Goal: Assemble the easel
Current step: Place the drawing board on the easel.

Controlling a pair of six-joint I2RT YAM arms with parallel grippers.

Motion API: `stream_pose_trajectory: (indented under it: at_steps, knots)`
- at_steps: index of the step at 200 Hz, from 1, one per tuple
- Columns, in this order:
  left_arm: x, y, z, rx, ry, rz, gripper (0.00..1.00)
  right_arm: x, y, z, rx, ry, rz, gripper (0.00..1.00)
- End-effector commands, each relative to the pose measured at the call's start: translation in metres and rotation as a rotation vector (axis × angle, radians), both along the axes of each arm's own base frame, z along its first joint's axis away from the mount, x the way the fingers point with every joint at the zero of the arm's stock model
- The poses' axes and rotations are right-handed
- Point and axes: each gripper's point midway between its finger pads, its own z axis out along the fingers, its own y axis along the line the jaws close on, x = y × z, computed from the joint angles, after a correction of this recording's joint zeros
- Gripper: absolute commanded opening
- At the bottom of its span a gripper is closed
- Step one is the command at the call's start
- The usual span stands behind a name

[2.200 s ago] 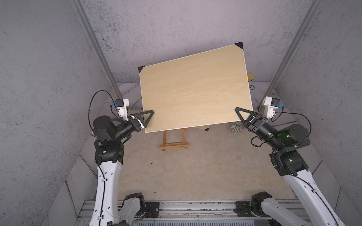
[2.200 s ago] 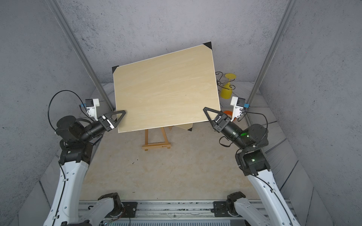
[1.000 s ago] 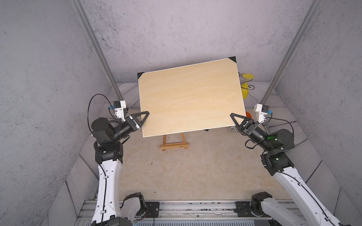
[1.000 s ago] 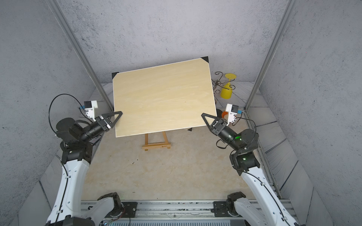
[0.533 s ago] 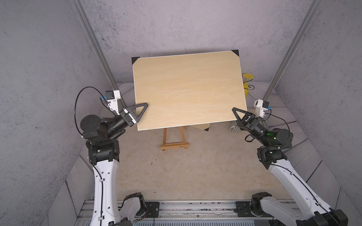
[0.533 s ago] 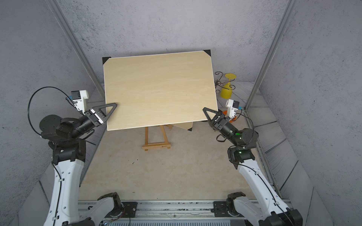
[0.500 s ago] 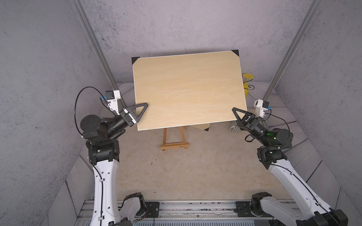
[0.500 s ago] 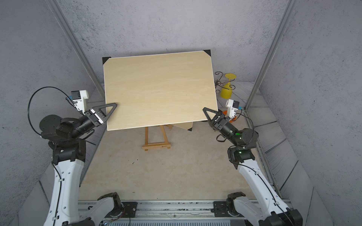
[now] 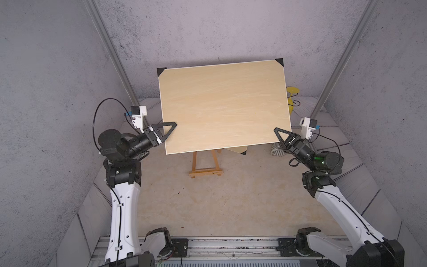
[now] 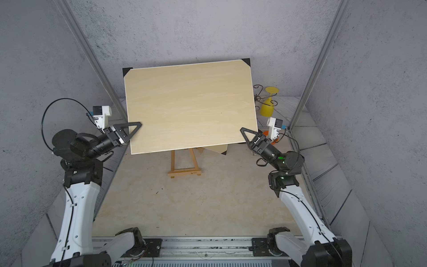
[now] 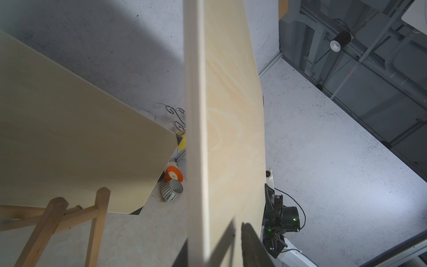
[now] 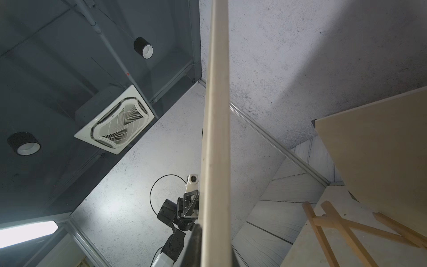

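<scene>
A large pale plywood board (image 9: 224, 106) (image 10: 191, 106) with black corner caps hangs tilted above the small wooden easel stand (image 9: 205, 164) (image 10: 184, 164). My left gripper (image 9: 172, 127) (image 10: 137, 126) is closing on the board's left edge, low down. My right gripper (image 9: 277, 131) (image 10: 242, 131) is shut on its lower right corner. In the left wrist view the board's edge (image 11: 196, 138) runs between the jaws of the left gripper (image 11: 212, 252). The right wrist view shows that edge (image 12: 217, 138) in the right gripper (image 12: 215, 242). The board hides the easel's top.
A second plywood board (image 11: 69, 138) (image 10: 217, 149) stands behind the easel. At the back right are a yellow glass (image 10: 269, 101), a wire stand (image 10: 258, 92), an orange object (image 11: 172, 174) and a striped mug (image 11: 172, 193). Grey walls close in on both sides.
The board has swung from right side raised to nearly level. It went left, then back right, and sits about as high over the easel. Both arms moved with it.
</scene>
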Motion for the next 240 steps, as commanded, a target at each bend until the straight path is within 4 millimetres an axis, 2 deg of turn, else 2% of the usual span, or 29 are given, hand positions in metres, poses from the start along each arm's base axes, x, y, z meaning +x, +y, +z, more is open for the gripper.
stream_pose_trajectory:
  at_steps: [1, 9, 33, 43, 48, 61, 72, 96, 132, 155, 172, 202, 212, 226, 240]
  knots:
    - [-0.05, -0.021, 0.042, 0.095, -0.272, -0.09, 0.2, 0.017, 0.01, -0.037, -0.247, -0.142, -0.067, 0.0]
    - [-0.048, -0.02, 0.04, 0.092, -0.27, -0.084, 0.18, 0.021, 0.009, -0.039, -0.256, -0.148, -0.085, 0.0]
    - [-0.044, -0.019, 0.036, 0.084, -0.259, -0.079, 0.11, 0.031, 0.012, -0.041, -0.279, -0.166, -0.085, 0.12]
    - [-0.044, -0.019, 0.035, 0.091, -0.269, -0.076, 0.05, 0.034, 0.013, -0.044, -0.313, -0.166, -0.089, 0.26]
    - [-0.042, -0.018, 0.033, 0.092, -0.266, -0.068, 0.0, 0.039, 0.011, -0.051, -0.346, -0.151, -0.112, 0.3]
    - [-0.04, -0.017, 0.03, 0.094, -0.272, -0.051, 0.0, 0.046, 0.007, -0.064, -0.406, -0.117, -0.157, 0.34]
    - [-0.037, -0.015, 0.027, 0.092, -0.277, -0.036, 0.0, 0.046, 0.008, -0.069, -0.425, -0.12, -0.153, 0.44]
    - [-0.031, -0.013, 0.022, 0.078, -0.286, -0.012, 0.0, 0.046, 0.01, -0.074, -0.42, -0.098, -0.129, 0.53]
    - [-0.045, -0.015, 0.03, 0.069, -0.36, -0.004, 0.0, 0.042, 0.005, -0.094, -0.447, -0.052, -0.159, 0.72]
    - [-0.047, -0.014, 0.023, 0.096, -0.363, 0.021, 0.0, 0.04, 0.002, -0.099, -0.474, -0.034, -0.173, 0.82]
    - [-0.05, -0.013, 0.022, 0.082, -0.367, 0.033, 0.0, 0.04, 0.0, -0.095, -0.463, -0.03, -0.173, 0.86]
    - [-0.049, -0.014, 0.018, 0.03, -0.341, 0.018, 0.0, 0.029, 0.015, -0.08, -0.385, -0.084, -0.029, 0.86]
    - [-0.052, -0.017, 0.014, 0.056, -0.354, -0.002, 0.0, 0.029, 0.015, -0.083, -0.413, -0.08, -0.031, 0.86]
    - [-0.049, -0.016, 0.0, 0.107, -0.35, 0.024, 0.0, 0.035, 0.01, -0.098, -0.491, -0.038, -0.077, 0.85]
    - [-0.053, -0.017, -0.013, 0.15, -0.395, 0.035, 0.0, 0.038, 0.013, -0.102, -0.517, -0.059, -0.058, 0.82]
